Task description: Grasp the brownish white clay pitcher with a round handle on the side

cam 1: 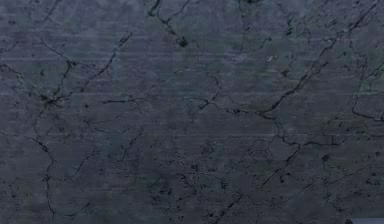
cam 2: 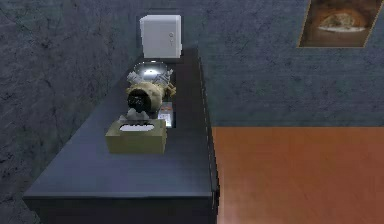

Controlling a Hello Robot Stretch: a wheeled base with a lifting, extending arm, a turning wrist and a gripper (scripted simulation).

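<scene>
Counter (cam 2: pixel 90 180): dark top running away from you toward 12 o'clock.
Tan box (cam 2: pixel 137 138): nearest thing on it.
Pitcher (cam 2: pixel 143 97): brownish white blob just past the box at 12 o'clock; handle side unclear.
Silvery dome (cam 2: pixel 152 72): close behind the pitcher, 12 o'clock.
Jaws: you cannot tell their state or their bearing to the pitcher.

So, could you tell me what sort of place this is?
Likely a room in a house: a long dark sideboard bearing a tissue box, a framed wall picture, and orange flooring.
</scene>
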